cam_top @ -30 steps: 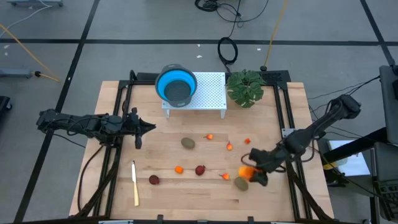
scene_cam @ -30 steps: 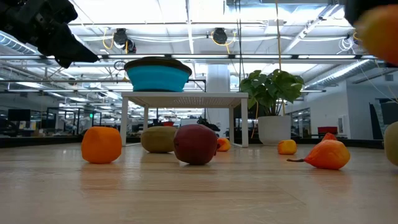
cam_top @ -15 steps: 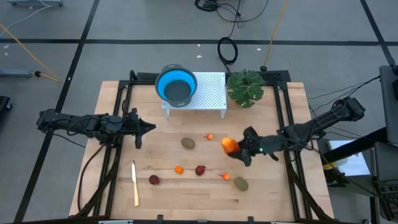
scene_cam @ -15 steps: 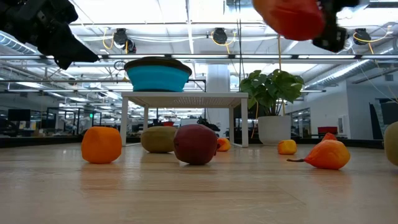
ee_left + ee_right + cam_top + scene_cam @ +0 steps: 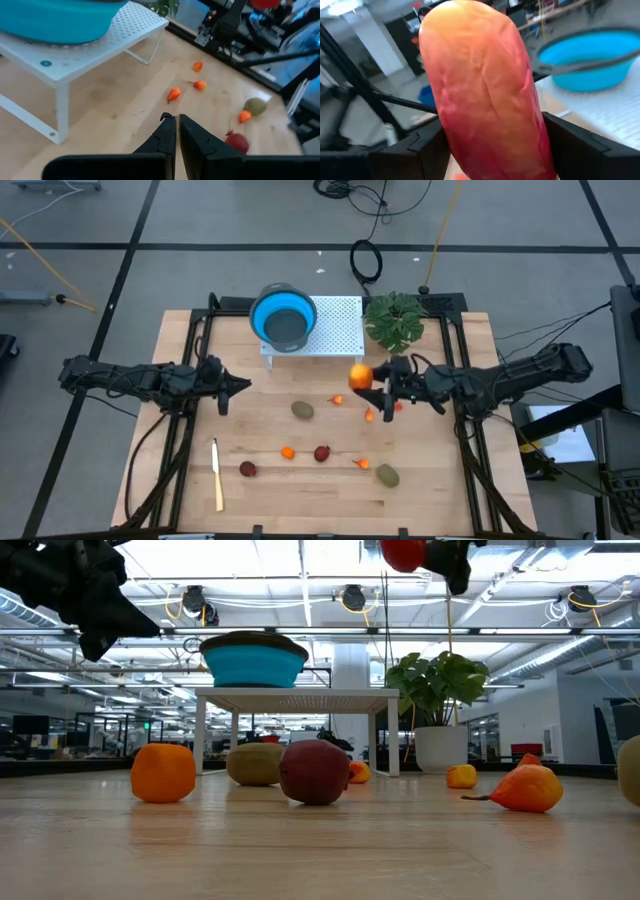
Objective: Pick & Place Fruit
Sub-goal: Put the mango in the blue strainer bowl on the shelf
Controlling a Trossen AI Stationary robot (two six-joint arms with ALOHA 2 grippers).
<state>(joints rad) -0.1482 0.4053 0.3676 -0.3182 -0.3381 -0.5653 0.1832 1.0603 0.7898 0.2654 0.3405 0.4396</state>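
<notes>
red-orange-yellow fruit (image 5: 485, 95), blue bowl (image 5: 283, 318), white perforated stand (image 5: 335, 330)

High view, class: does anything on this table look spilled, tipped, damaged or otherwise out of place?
Nothing stands out. The blue bowl sits upright on the white rack, the small fruit lie scattered singly on the wooden table, and the knife lies flat. The right gripper holds the large red-orange fruit in the air.

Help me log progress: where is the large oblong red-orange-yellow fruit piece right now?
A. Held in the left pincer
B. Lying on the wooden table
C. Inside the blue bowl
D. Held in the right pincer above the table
D: the large oblong red-orange-yellow fruit piece sits clamped between the right pincer's dark fingers, lifted off the table.
</notes>
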